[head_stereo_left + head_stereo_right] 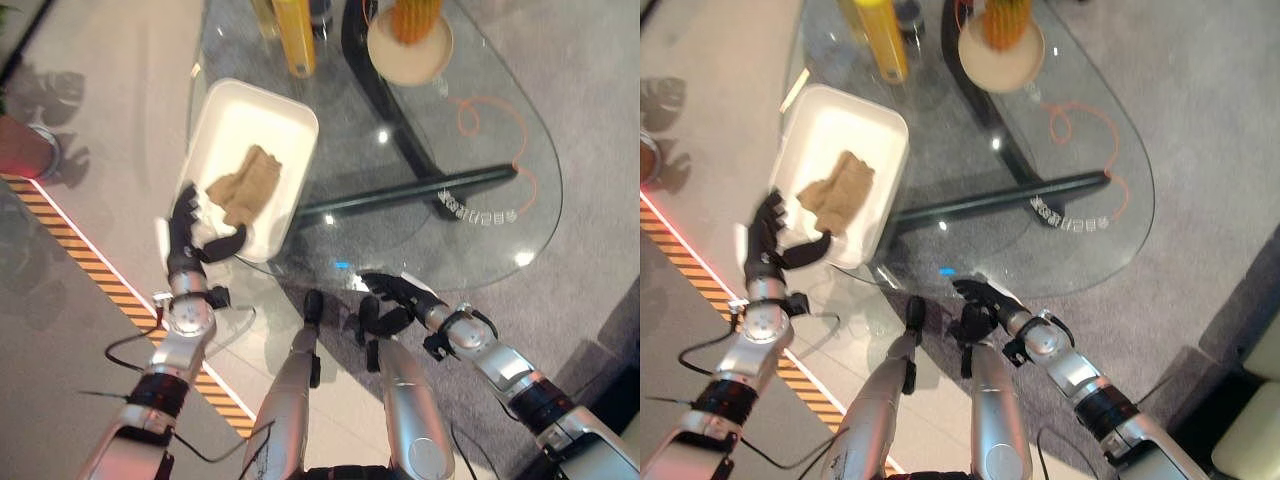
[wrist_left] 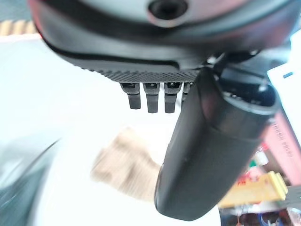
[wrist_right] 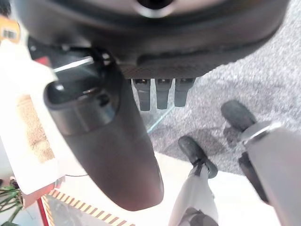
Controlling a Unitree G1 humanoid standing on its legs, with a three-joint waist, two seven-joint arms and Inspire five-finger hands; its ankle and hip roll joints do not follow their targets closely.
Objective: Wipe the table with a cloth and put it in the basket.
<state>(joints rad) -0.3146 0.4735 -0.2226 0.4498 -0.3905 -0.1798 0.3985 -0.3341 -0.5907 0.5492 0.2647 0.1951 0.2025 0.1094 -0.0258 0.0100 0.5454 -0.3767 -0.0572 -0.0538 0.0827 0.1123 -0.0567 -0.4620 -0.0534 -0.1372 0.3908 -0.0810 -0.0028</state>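
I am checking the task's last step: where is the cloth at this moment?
In the left eye view the tan cloth lies crumpled inside the white basket on the glass table's left side, just beyond the open left hand at the basket's near end.

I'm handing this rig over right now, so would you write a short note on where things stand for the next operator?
Left hand: open, holding nothing, at the near end of the white basket.
Right hand: open and idle at the near edge of the glass table.
Cloth: crumpled and tan, lying inside the basket, free of both hands.
Done: the cloth is in the basket.
Left: apparently nothing but drawing the left hand away; whether the table got wiped cannot be judged from these views.
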